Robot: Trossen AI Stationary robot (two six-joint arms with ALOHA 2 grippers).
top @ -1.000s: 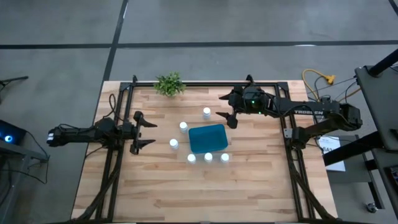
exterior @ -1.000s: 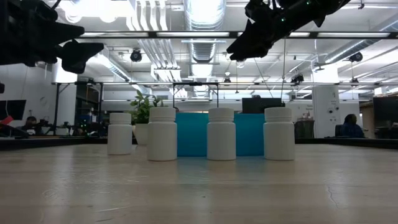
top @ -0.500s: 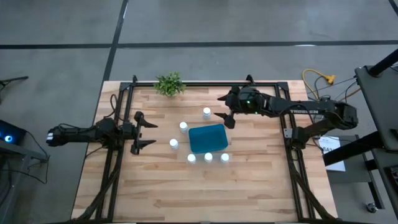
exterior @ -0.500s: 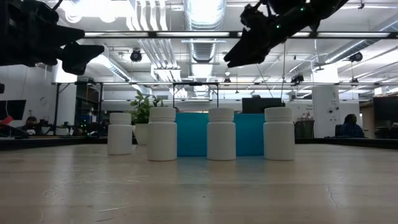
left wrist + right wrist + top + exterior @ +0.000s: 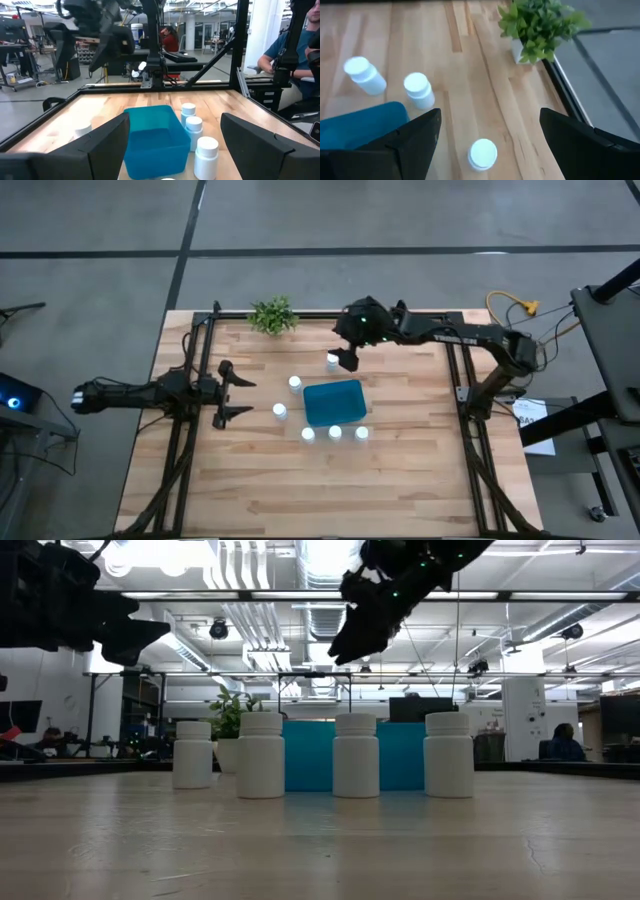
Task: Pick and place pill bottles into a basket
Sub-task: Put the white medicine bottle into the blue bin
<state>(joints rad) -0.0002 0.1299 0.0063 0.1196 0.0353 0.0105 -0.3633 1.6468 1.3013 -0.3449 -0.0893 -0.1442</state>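
Pale butcher-block wooden table [image 5: 300,480], planks running lengthwise, black frame rails along its sides. Small teal-blue rectangular plastic basket [image 5: 333,401] with rounded corners sits mid-table, nothing visible in it. Six tiny white cylindrical pill bottles [image 5: 334,433] with round caps stand on the wood around it: three in a row along its near edge, two off its left side, one [image 5: 332,361] beyond its far edge. Right gripper [image 5: 345,360], fingers spread wide, has swung left since a second ago and now hangs over that far bottle. Left gripper [image 5: 234,395], also spread wide, waits left of the bottles, unchanged. Small green leafy plant [image 5: 272,315] at far edge.
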